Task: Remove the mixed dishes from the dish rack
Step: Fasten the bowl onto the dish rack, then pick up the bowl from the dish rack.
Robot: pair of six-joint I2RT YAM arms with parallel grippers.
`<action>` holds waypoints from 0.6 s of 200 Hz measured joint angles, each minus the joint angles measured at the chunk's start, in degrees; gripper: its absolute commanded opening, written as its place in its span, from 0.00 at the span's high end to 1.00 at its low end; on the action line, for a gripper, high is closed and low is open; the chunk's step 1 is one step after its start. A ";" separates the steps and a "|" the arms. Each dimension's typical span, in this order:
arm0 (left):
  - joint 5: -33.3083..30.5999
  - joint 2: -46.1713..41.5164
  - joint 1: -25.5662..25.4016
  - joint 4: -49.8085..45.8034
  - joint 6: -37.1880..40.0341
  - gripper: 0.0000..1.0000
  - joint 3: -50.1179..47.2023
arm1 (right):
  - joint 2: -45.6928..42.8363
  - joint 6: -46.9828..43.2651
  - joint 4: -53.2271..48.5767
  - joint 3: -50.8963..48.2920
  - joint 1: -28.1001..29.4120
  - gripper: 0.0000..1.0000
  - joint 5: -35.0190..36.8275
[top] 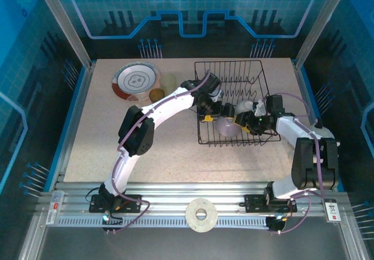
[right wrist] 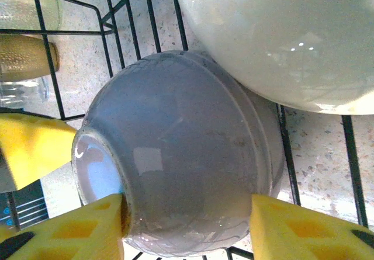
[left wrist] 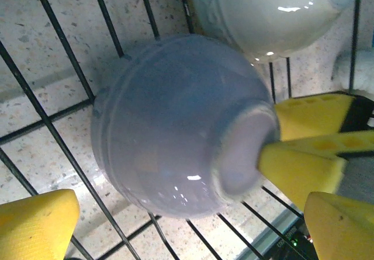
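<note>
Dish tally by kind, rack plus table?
Plates: 2, the patterned plate and the red-brown plate under it on the table.
Bowls: 2, the lilac bowl and cream bowl in the dish rack.
Cups: 3, the amber cup, pale yellow-green cup and clear cup on the table.
Total: 7 dishes.

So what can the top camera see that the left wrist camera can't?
The top view takes in the whole dish rack, both arms, and a patterned plate with an amber cup beside it on the table. The left wrist view goes up close: the lilac bowl tipped over on the rack's floor, its foot ring, and the left gripper standing open near it. Both have the lilac bowl, the white bowl next to it and the rack's black wires.
</note>
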 measured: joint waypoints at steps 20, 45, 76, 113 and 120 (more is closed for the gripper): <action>-0.31 1.95 0.20 -0.79 0.00 0.01 1.33 | -0.39 0.48 1.86 -1.27 -1.05 0.54 -1.44; -0.39 3.74 0.26 -2.19 0.02 0.01 3.45 | -1.05 1.40 4.15 -2.84 -2.21 0.56 -2.93; -0.17 4.55 0.28 -2.69 -0.26 0.01 4.15 | -1.22 2.36 6.08 -4.02 -3.04 0.58 -4.11; 1.73 4.57 0.63 -1.60 -2.21 0.01 3.54 | -1.16 3.15 7.06 -4.59 -3.72 0.60 -4.98; 2.36 4.57 0.68 -0.96 -2.86 0.01 3.02 | -1.16 3.19 7.26 -4.70 -3.78 0.60 -5.09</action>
